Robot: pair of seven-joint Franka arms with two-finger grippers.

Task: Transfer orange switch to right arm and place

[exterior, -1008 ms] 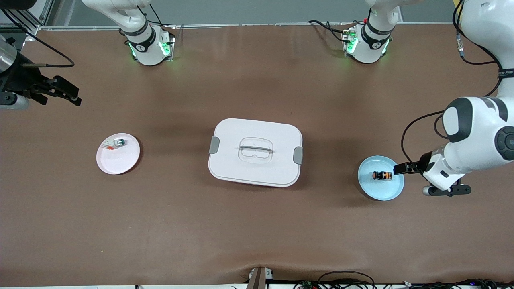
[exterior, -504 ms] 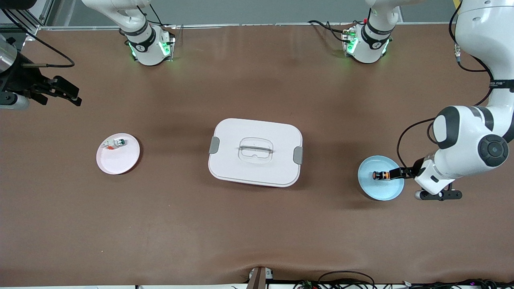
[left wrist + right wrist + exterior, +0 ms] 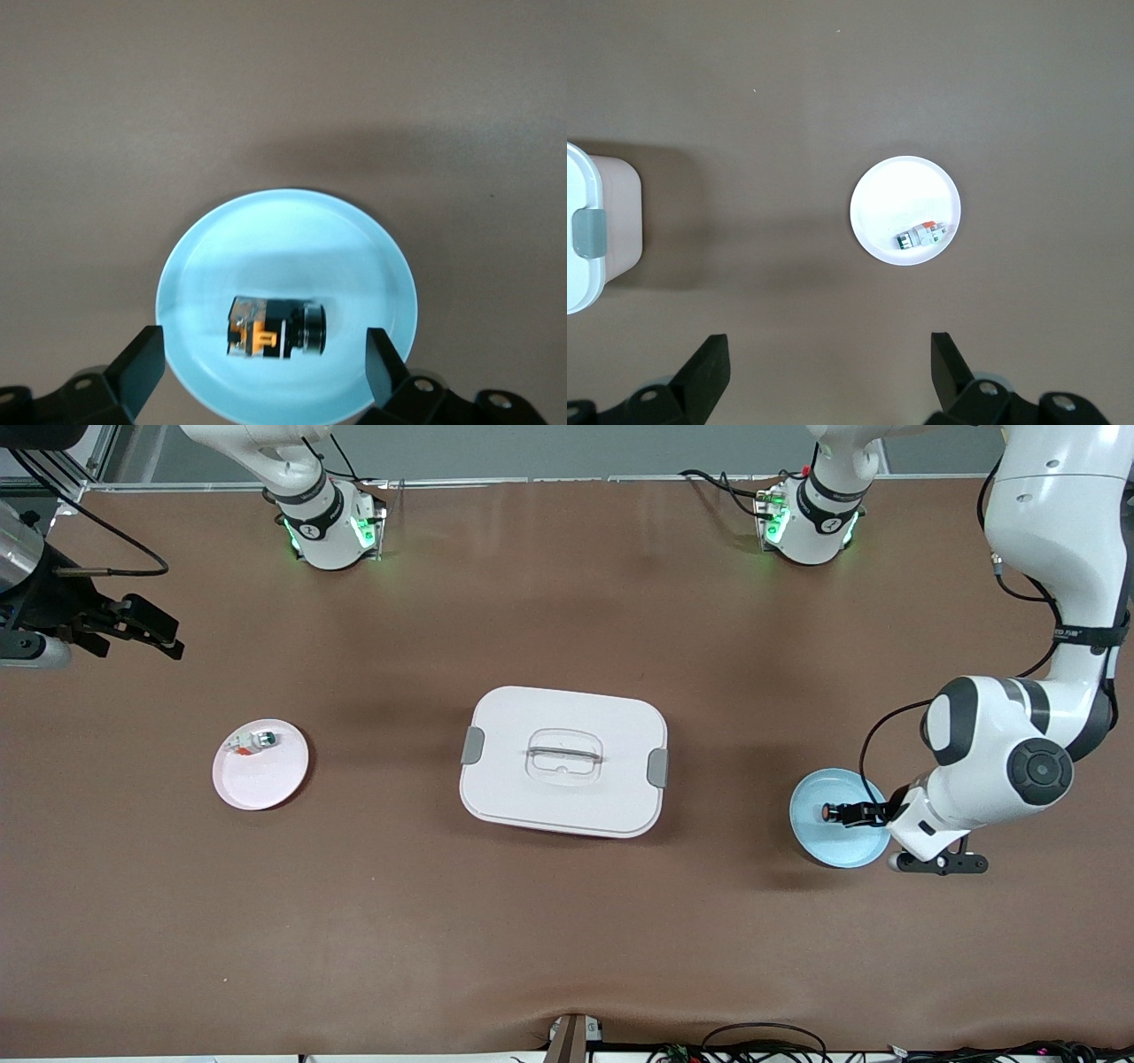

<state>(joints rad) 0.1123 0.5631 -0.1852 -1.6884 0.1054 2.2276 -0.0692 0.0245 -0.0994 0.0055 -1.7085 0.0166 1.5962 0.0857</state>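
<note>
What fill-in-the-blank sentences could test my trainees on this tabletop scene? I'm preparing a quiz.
1. The orange switch lies in the ____ plate.
2. The left pincer hangs over that plate with its fingers ____.
3. The white-and-green part lies in the ____ plate.
4. Between the plates stands a white ____, lid on.

Missing words: blue; open; pink; box

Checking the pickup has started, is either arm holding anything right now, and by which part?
Nothing is held. The open left gripper is over the orange switch on the blue plate.
</note>
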